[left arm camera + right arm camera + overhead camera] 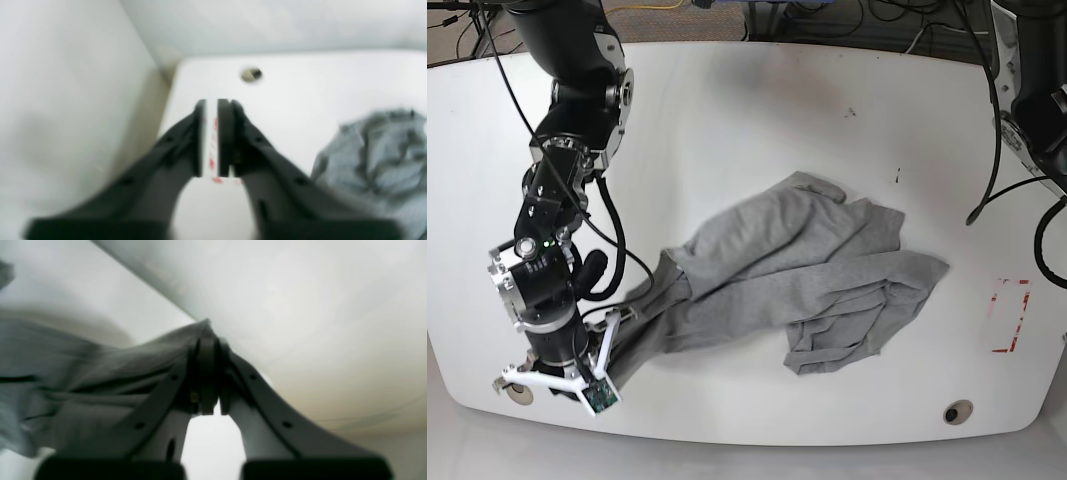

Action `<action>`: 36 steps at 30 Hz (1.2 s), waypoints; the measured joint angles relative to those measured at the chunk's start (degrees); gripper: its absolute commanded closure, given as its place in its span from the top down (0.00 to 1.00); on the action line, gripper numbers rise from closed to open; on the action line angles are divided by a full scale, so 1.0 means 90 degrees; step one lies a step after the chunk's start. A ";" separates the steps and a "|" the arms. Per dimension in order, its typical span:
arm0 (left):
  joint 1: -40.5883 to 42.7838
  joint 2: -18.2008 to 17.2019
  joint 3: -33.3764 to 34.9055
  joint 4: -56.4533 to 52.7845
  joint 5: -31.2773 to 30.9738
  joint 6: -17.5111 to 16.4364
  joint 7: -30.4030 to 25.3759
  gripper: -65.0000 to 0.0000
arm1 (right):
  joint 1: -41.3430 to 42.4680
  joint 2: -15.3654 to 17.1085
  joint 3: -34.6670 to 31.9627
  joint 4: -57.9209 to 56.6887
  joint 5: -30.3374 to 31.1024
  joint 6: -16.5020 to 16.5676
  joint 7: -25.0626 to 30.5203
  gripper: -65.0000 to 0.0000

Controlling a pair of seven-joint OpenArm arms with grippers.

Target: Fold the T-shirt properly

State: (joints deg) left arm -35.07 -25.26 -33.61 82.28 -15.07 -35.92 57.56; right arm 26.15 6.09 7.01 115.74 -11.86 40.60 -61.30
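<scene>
My right jaws clamp the soft, limp T-shirt [807, 270] edge; grip hems. Left jaws appear slightly parted, holding nothing.

Robotics lab, white table [757, 110] with red tape marks [1010, 316], loose cables [907, 30] behind it

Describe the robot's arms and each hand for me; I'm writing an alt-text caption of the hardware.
The right arm is glossy black with rounded joint housings, a silver ring near the wrist, loose black cables and a small green circuit board. The right hand has two dark tapering fingers with screw holes. The left hand looks alike, its dark fingers showing the white table with red marks between them.
</scene>
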 measured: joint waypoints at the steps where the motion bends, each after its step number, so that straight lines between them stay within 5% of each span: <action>1: 0.0085 0.0078 -0.0007 0.0000 0.0002 0.0012 0.0005 0.33 | -0.0187 -0.0063 0.0087 0.0000 -0.0024 -0.0019 0.0163 0.01; 7: 0.0505 0.0423 0.0168 -0.0007 0.0022 0.0061 0.0002 0.58 | -0.0974 -0.0265 0.0306 -0.0015 -0.0078 -0.0005 0.0495 0.01; 17: 0.0811 0.1020 0.0712 -0.0954 0.0002 0.0056 -0.0051 0.58 | -0.1375 -0.0274 0.0359 -0.0019 -0.0049 -0.0010 0.0661 0.01; 36: 0.0850 0.1175 0.2074 -0.3988 0.0046 0.0085 -0.2293 0.58 | -0.1464 -0.0379 0.0359 -0.0022 -0.0061 -0.0010 0.0668 0.01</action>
State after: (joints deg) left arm -27.42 -14.68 -14.94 46.39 -14.66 -35.16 36.93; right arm 12.97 2.68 10.24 115.55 -12.40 40.51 -55.29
